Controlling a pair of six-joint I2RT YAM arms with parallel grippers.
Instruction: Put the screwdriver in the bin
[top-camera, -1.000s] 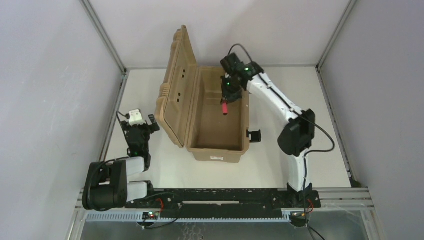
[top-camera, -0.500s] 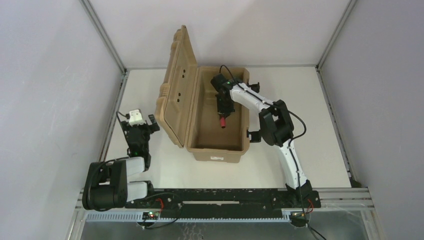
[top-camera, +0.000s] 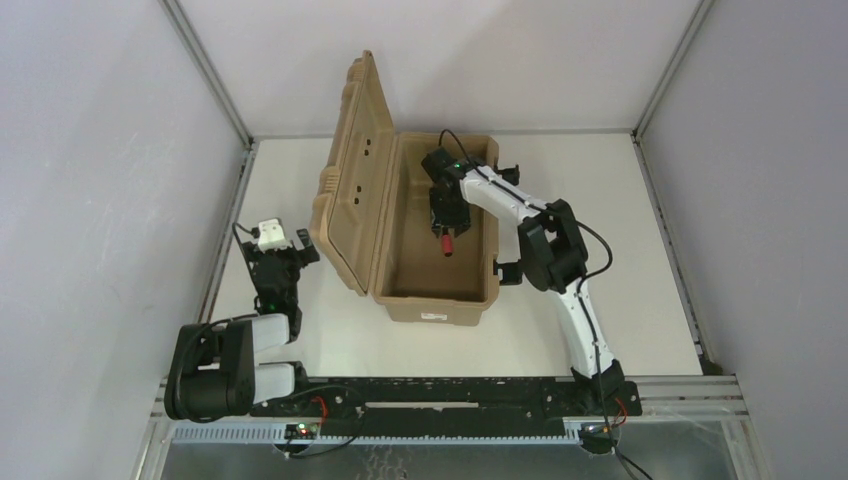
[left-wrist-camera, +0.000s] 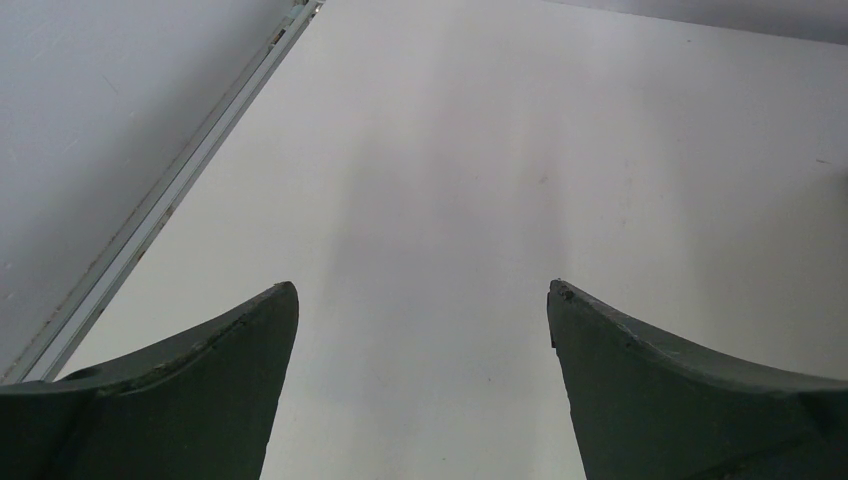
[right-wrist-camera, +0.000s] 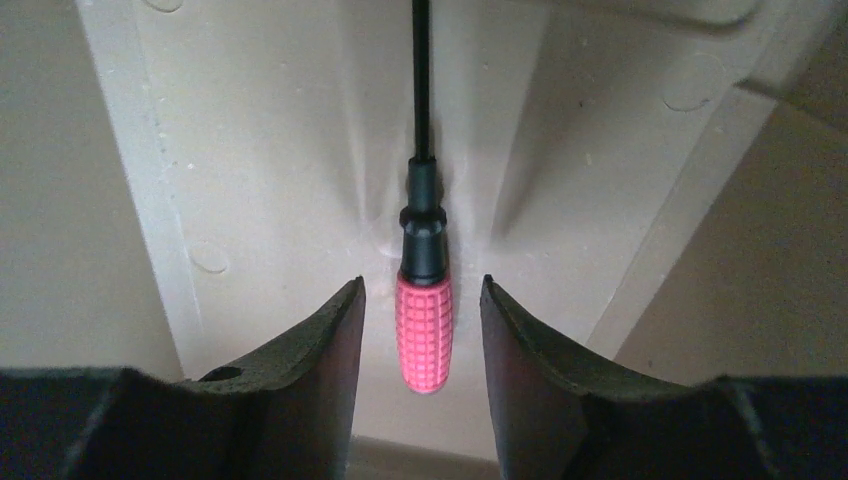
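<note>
The tan bin (top-camera: 435, 310) stands open in the middle of the table, its ribbed lid (top-camera: 350, 180) raised on the left. The screwdriver (right-wrist-camera: 423, 330), with a pink gridded handle and a thin dark shaft, lies on the bin's floor (right-wrist-camera: 250, 150). In the top view its handle (top-camera: 447, 243) shows just below my right gripper (top-camera: 445, 222), which reaches down inside the bin. My right gripper (right-wrist-camera: 421, 282) is open, its fingers on either side of the handle with a gap on each side. My left gripper (left-wrist-camera: 422, 284) is open over bare table with nothing between its fingers.
Two black latches (top-camera: 510, 270) stick out from the bin's right long side. My left arm (top-camera: 272, 262) rests folded at the table's left, next to the raised lid. A metal rail (left-wrist-camera: 160, 205) edges the table on the left.
My right arm came down into the bin with the screwdriver. Its jaws then opened and let go of the handle. The left arm has not moved.
</note>
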